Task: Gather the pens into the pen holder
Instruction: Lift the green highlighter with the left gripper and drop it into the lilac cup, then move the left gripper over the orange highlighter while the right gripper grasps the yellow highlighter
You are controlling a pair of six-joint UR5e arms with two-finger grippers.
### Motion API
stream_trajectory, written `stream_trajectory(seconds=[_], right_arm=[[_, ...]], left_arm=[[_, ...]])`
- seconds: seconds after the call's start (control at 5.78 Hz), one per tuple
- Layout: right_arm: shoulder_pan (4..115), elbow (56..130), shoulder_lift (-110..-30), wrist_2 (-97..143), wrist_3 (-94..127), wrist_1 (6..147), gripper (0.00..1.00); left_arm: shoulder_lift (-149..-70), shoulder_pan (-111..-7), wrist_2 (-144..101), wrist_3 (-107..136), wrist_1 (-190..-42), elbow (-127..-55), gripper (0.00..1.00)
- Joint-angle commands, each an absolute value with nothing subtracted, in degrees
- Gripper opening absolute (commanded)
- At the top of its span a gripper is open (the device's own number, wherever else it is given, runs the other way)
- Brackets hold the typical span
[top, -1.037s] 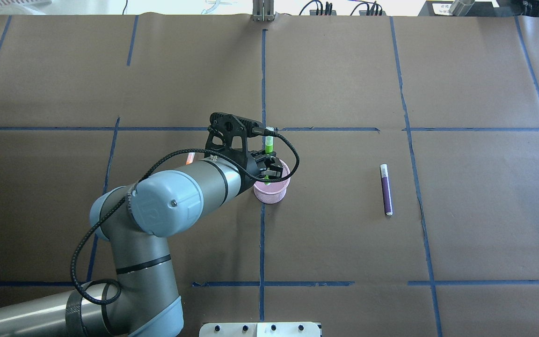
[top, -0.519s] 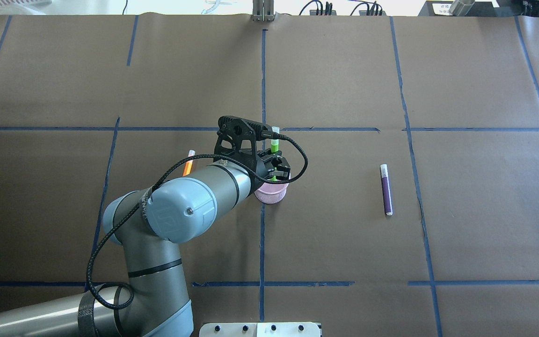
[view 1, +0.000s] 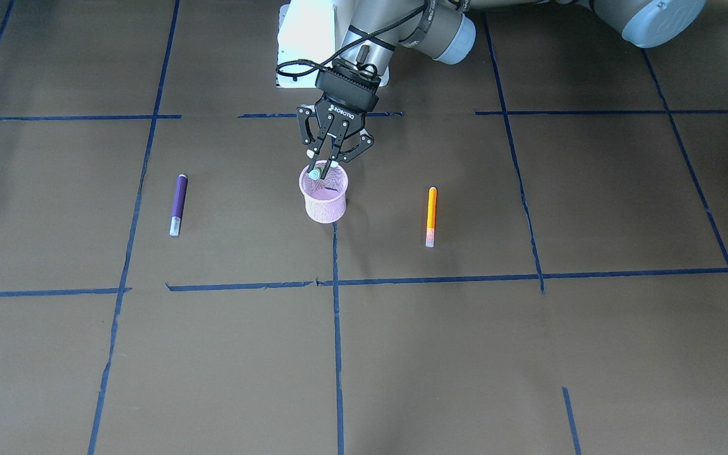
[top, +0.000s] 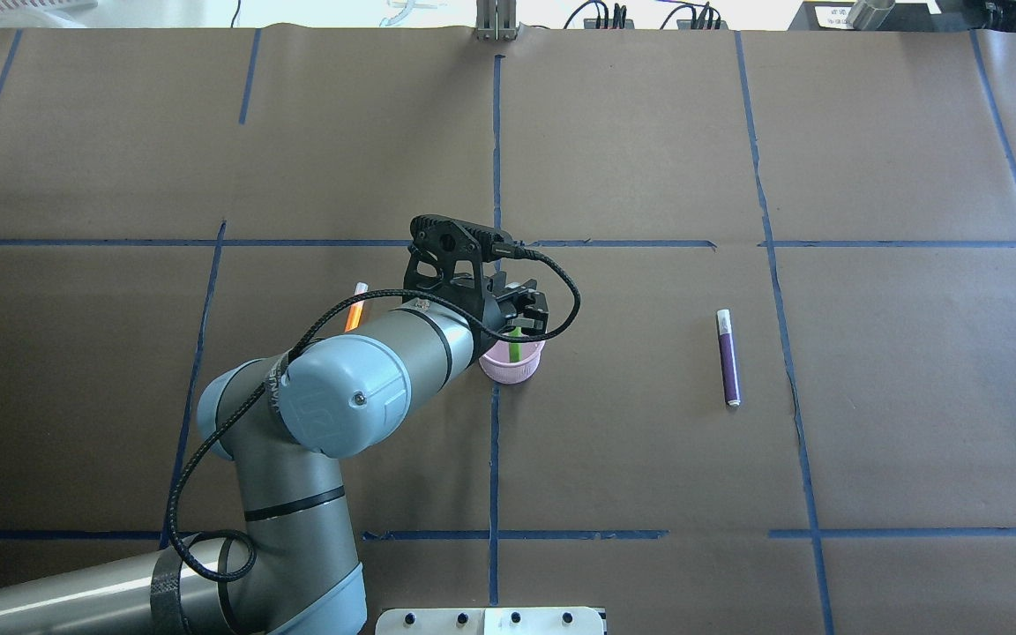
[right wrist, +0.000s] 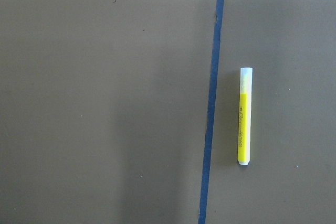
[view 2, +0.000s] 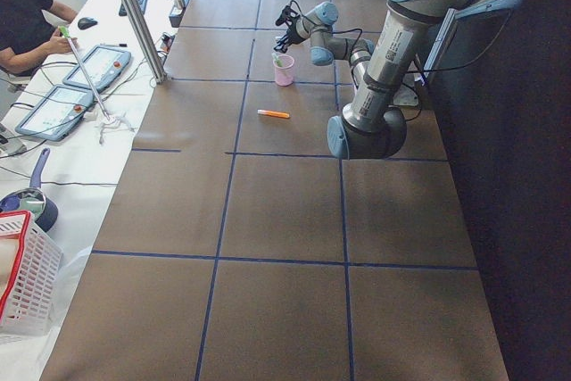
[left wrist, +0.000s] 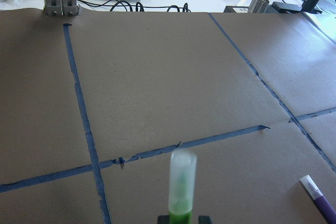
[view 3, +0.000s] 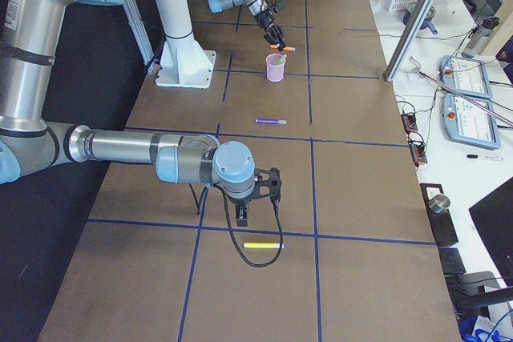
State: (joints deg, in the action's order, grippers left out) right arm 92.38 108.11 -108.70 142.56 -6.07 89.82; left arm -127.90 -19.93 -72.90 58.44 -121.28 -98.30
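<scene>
The pink mesh pen holder (view 1: 325,202) stands at mid-table, also seen in the overhead view (top: 508,369). My left gripper (view 1: 323,169) hangs right over its rim, jaws only slightly apart. The green pen (top: 515,346) stands in the cup between the fingertips and is motion-blurred in the left wrist view (left wrist: 181,192). The orange pen (view 1: 431,212) lies flat beside the cup on my left. The purple pen (view 1: 177,202) lies flat on my right. My right gripper (view 3: 256,198) hovers low over the table far off; I cannot tell whether it is open.
A yellow marker (right wrist: 244,116) lies on the table just beyond my right gripper, beside a blue tape line. The left forearm (top: 367,370) reaches across the table beside the orange pen. Operator consoles and a post (view 2: 134,15) stand along the far edge.
The left arm swung slightly right and stopped over the cup. The green pen, whose cap stood above the gripper, has slid down into the cup.
</scene>
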Motion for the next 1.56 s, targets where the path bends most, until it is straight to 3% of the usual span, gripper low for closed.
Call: stream_trajectory(seconds=[0.0,0.35,0.52,0.86,1.21,1.38], right_arm=[[92.37,108.11,-108.72,142.56,-6.15,89.82,1.00],[89.15,107.32,-108.46,142.12,-5.89,89.82,1.00],[87.73,105.31,-107.24,141.77,-5.80,89.74,1.00],[83.61,103.73,-105.31,135.04,-5.19,89.65,1.00],[82.53,88.51,-95.59,134.65,-4.84,89.56,0.99],[82.53,81.63,-94.49,134.91,-4.40,83.47,0.99]], left_arm=[[-127.97,-19.78,-73.21,58.10,-121.20,-96.78,1.00],[-127.79,-22.74,-80.54,57.92,-120.15,-97.56,1.00],[-127.44,-27.90,-89.99,58.09,-114.66,-98.69,1.00],[-123.86,-35.91,-102.69,57.83,-93.78,-107.62,1.00],[-113.08,-38.05,-104.41,50.52,-90.55,-116.86,1.00],[-110.07,-38.49,-104.24,47.58,-89.05,-118.72,1.00]])
